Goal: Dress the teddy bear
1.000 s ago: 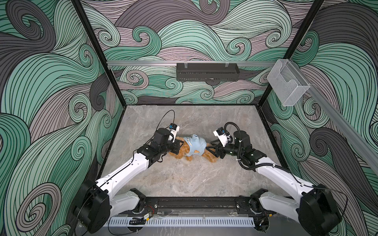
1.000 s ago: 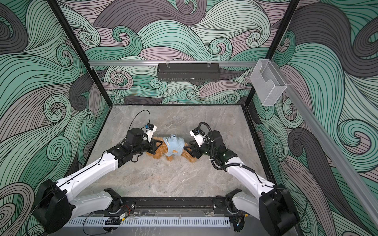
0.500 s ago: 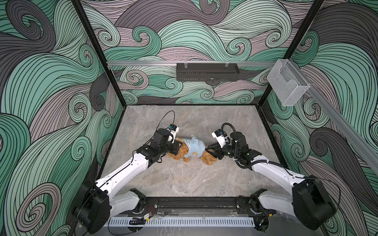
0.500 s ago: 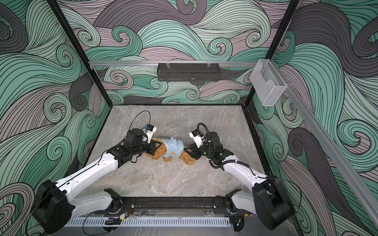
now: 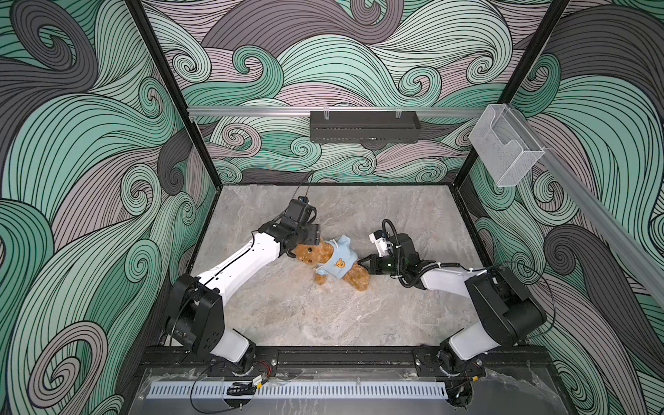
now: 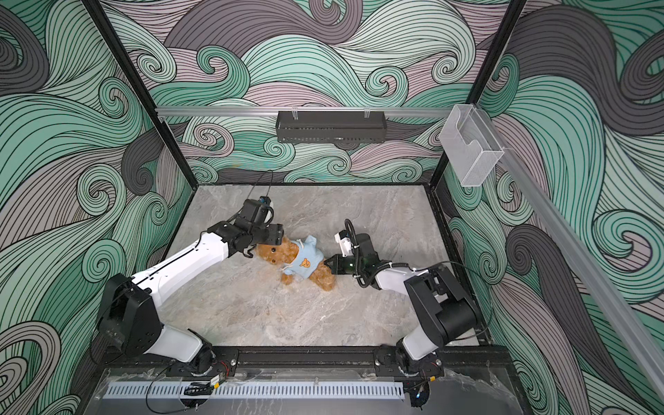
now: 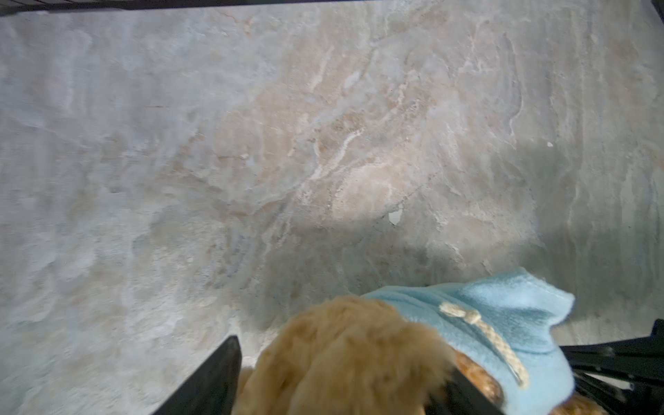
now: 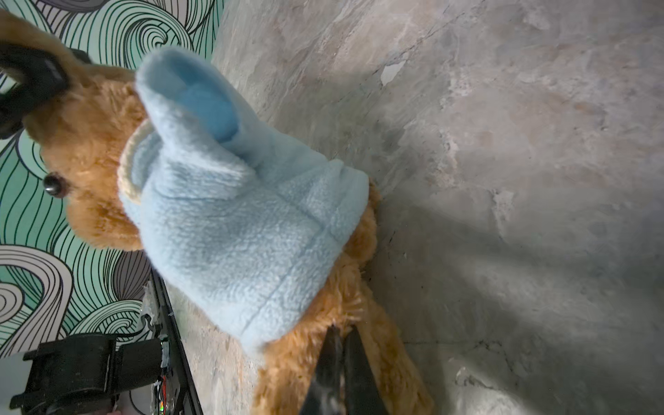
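The teddy bear (image 5: 310, 253) (image 6: 275, 251) lies on its back mid-table with a light blue shirt (image 5: 337, 262) (image 6: 303, 264) on its body, the bear-face patch up. My left gripper (image 5: 305, 244) (image 6: 267, 240) (image 7: 337, 388) is open, one finger on each side of the bear's head (image 7: 352, 359). My right gripper (image 5: 361, 264) (image 6: 325, 264) (image 8: 339, 330) is shut, its tips pressed into the fur just below the shirt's hem (image 8: 273, 323), by the bear's legs. One shirt sleeve (image 8: 201, 100) stands empty.
The marble table (image 5: 323, 316) is boxed in by patterned walls. A black tray (image 5: 364, 127) hangs on the back rail and a wire-mesh holder (image 5: 503, 151) on the right wall. A black rail (image 5: 323, 355) carrying both arm bases runs along the front edge.
My left gripper has opened around the bear's head. My right gripper has closed and now rests low at the bear's lower body.
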`<state>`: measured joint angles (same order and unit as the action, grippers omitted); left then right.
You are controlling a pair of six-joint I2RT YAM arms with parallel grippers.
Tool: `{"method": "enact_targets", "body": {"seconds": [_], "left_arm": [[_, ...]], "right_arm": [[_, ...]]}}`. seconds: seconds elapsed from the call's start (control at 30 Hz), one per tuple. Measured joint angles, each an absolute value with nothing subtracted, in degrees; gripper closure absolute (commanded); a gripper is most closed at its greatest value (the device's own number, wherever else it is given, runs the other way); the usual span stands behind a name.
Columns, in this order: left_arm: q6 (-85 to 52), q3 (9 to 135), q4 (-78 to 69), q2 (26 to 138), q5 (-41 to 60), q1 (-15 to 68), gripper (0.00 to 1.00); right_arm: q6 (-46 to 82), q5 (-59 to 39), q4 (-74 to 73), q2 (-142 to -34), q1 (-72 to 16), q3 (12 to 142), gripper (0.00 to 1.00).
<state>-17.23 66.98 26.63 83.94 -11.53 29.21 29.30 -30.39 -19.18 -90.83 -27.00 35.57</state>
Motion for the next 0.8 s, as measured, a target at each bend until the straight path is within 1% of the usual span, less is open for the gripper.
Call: {"method": "enact_targets", "body": {"seconds": [0.1, 0.17, 0.27, 0.33, 0.37, 0.4, 0.53, 0.67, 0.8], "left_arm": [[-15.81, 63.13, 24.34, 78.32, -14.92, 31.46, 0.21], [-14.13, 57.67, 20.45, 72.66, -15.07, 35.38, 0.24], [-11.20, 48.58, 11.97, 66.39, -10.48, 41.95, 0.30], [-9.69, 44.40, 7.09, 66.04, -6.63, 44.75, 0.36], [-9.04, 43.18, 5.19, 67.20, -5.15, 45.47, 0.38], [-8.21, 42.76, 4.14, 68.79, -4.12, 45.95, 0.39], [-4.23, 46.17, 3.18, 79.68, -2.79, 48.29, 0.39], [-0.36, 53.23, 2.87, 91.53, -6.02, 50.72, 0.39], [1.96, 57.28, 2.79, 98.67, -10.96, 51.68, 0.40]], "right_arm": [[29.98, -30.35, -19.16, -92.09, -26.68, 36.67, 0.94], [30.00, -30.44, -18.59, -92.49, -26.15, 37.21, 0.94], [29.23, -30.94, -16.86, -92.97, -24.91, 38.59, 0.93], [28.58, -31.55, -15.55, -93.27, -24.10, 39.57, 0.93], [28.16, -31.79, -15.09, -93.58, -23.70, 40.10, 0.93], [27.90, -32.08, -14.61, -93.82, -23.42, 40.51, 0.93], [27.00, -33.23, -13.17, -94.35, -22.04, 41.45, 0.93], [26.55, -34.17, -12.43, -95.48, -21.28, 42.24, 0.93], [26.15, -34.87, -12.56, -96.60, -21.23, 42.63, 0.93]]}}
